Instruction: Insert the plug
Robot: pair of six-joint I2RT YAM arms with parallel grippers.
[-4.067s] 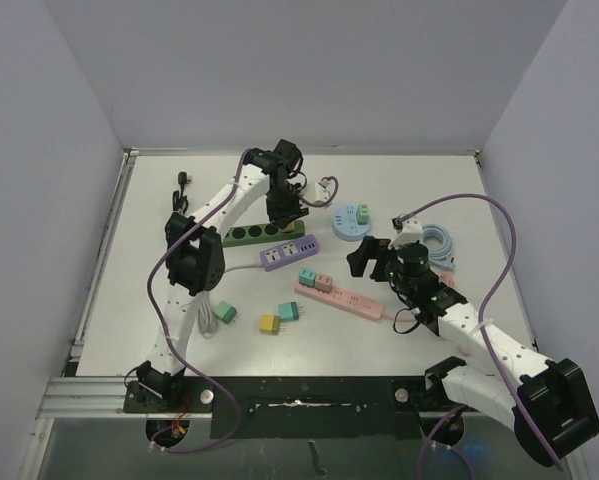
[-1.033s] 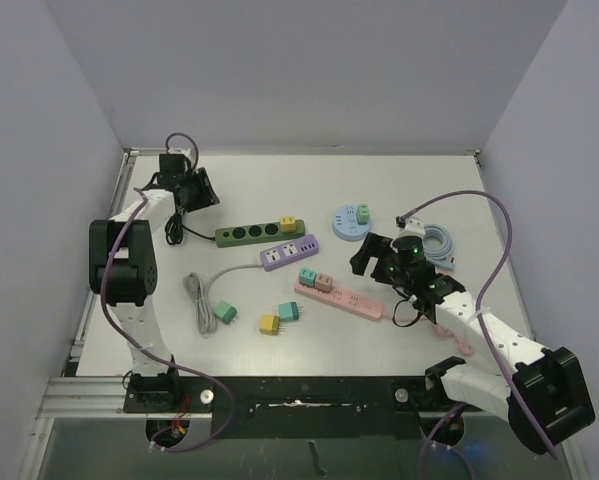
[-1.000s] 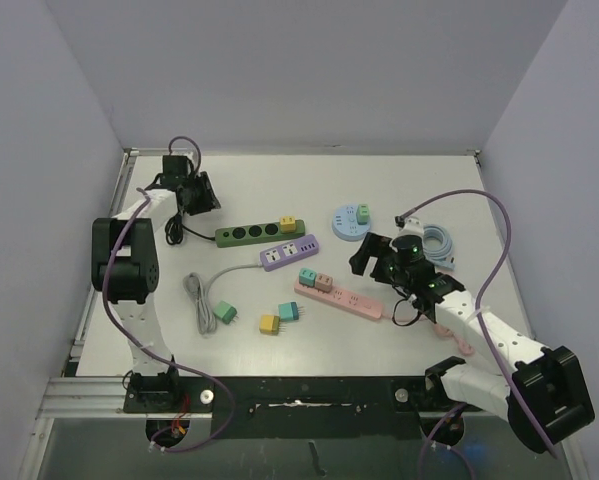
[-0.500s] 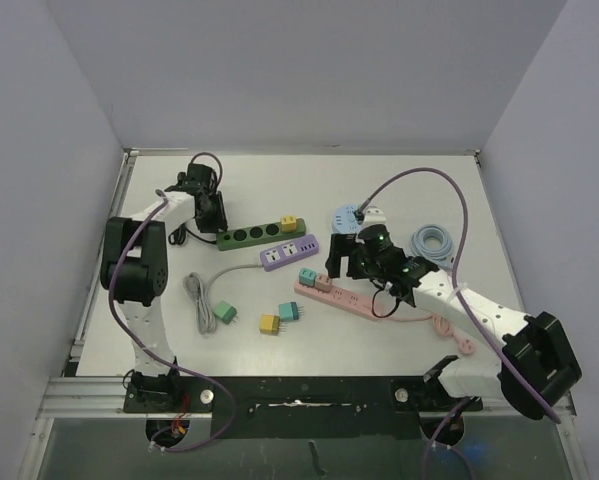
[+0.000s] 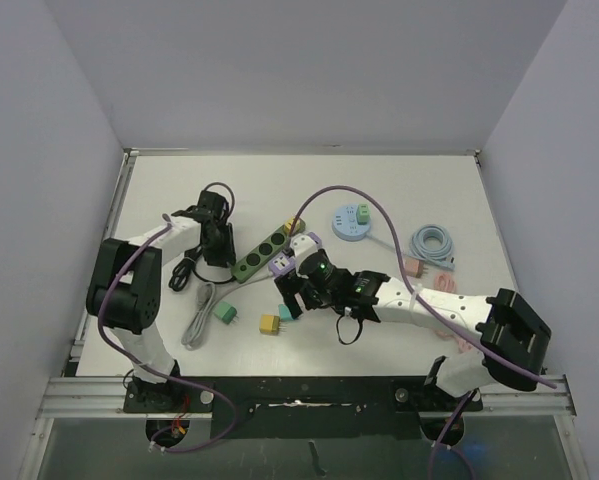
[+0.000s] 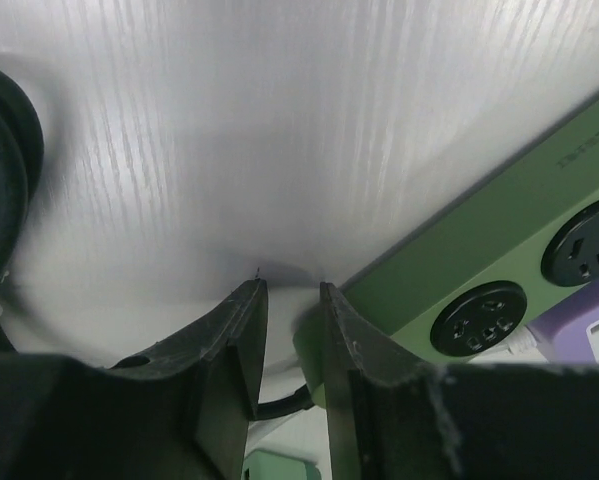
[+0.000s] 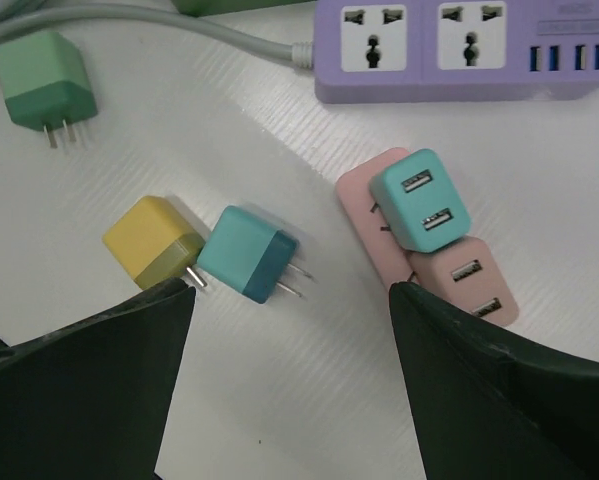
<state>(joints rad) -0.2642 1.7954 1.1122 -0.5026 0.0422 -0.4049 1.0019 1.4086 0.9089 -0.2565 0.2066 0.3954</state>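
Observation:
A teal two-prong plug lies flat on the table, just beyond my right gripper, which hangs open above it. A yellow plug touches its left side and a green plug lies further off. From above, my right gripper hovers over these plugs, beside the yellow plug. The green power strip lies tilted. My left gripper sits at its cord end. In the left wrist view the left gripper is part shut by the strip's black cord, next to the green strip.
A purple power strip lies behind the plugs. A pink strip carries a teal adapter and a pink adapter. A round blue socket hub and a coiled cable sit at the back right. A grey cord lies left.
My left gripper came from the back left to the green strip's cord end and closed; the strip swung to a tilt. My right arm swept left over the loose plugs.

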